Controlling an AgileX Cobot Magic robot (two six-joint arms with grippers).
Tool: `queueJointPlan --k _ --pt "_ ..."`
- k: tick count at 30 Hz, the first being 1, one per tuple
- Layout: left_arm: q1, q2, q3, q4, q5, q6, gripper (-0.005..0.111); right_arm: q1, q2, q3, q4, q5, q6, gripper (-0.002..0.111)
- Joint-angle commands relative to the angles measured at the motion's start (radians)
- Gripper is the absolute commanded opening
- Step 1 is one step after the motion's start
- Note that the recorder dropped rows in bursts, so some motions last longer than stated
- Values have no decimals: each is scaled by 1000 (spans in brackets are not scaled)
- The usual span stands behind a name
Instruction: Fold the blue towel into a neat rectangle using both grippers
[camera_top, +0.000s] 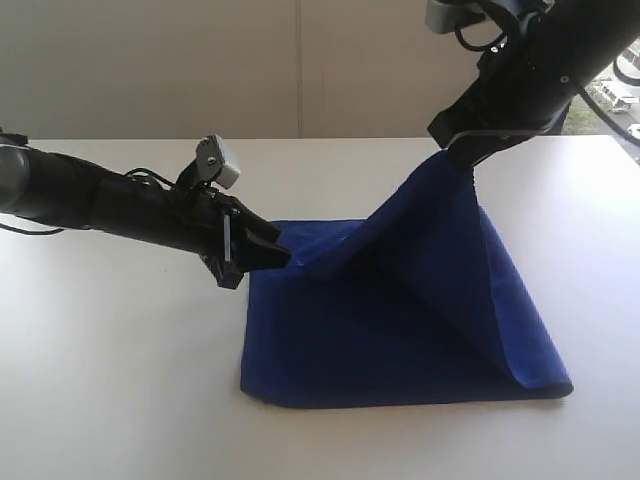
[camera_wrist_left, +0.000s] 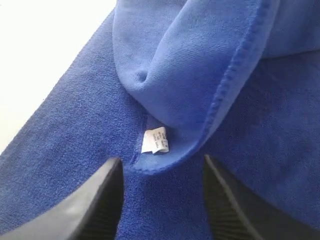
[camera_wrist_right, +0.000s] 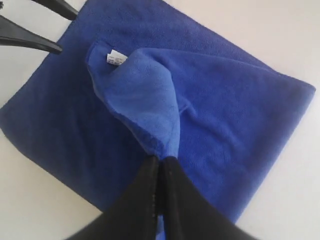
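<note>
The blue towel (camera_top: 400, 330) lies on the white table, with one corner lifted high into a tent. My right gripper (camera_top: 455, 158) is shut on that raised corner; in the right wrist view its fingers (camera_wrist_right: 161, 162) pinch the blue towel (camera_wrist_right: 225, 115). My left gripper (camera_top: 278, 250) hovers low at the towel's far left edge, open. In the left wrist view its two fingers straddle bare cloth, and my left gripper (camera_wrist_left: 162, 172) sits just short of a folded-over corner with a small white label (camera_wrist_left: 154, 140).
The white table (camera_top: 120, 380) stretches around the towel on all sides. A pale wall rises behind it. Cables and equipment show at the exterior view's top right edge (camera_top: 620, 90).
</note>
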Motion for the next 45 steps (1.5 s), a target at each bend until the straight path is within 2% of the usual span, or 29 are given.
queueJointPlan --k 1,7,9,11,14,16,19,21,26,30,34,37,41,45 --pt "-5 21 -5 -13 -40 160 54 -3 -20 1 -5 23 9 0" --pt "-12 63 -5 -5 -36 160 54 -3 -44 1 -5 21 11 0" --pt "-13 63 -5 -52 19 156 54 -3 -44 1 -5 21 11 0" --pt "-12 61 -5 -141 74 83 54 -3 -45 1 -8 21 11 0" --pt "-12 46 -7 -198 25 -186 54 -3 -45 1 -8 21 11 0" --pt "-5 44 -24 -146 15 -400 54 -3 -45 1 -8 21 11 0" --pt "17 44 -60 -39 142 -673 54 -3 -45 1 -8 10 11 0" --pt "32 44 -74 -20 237 -805 54 -3 -45 1 -8 -4 11 0" --pt "46 61 -75 17 303 -1073 54 -3 -45 1 -8 -23 11 0" --pt "44 103 -75 10 353 -1160 54 -3 -45 1 -6 -23 11 0" --pt "27 169 -75 -99 418 -1180 54 -3 -45 1 -3 -26 11 0" --pt "-1 187 -75 -123 362 -1180 54 -3 -45 1 -2 -26 11 0" --pt "-5 189 -75 -157 289 -1180 54 -3 -45 1 0 -26 11 0" --pt "-5 197 -75 -156 276 -1198 54 -3 -45 1 0 -26 11 0"
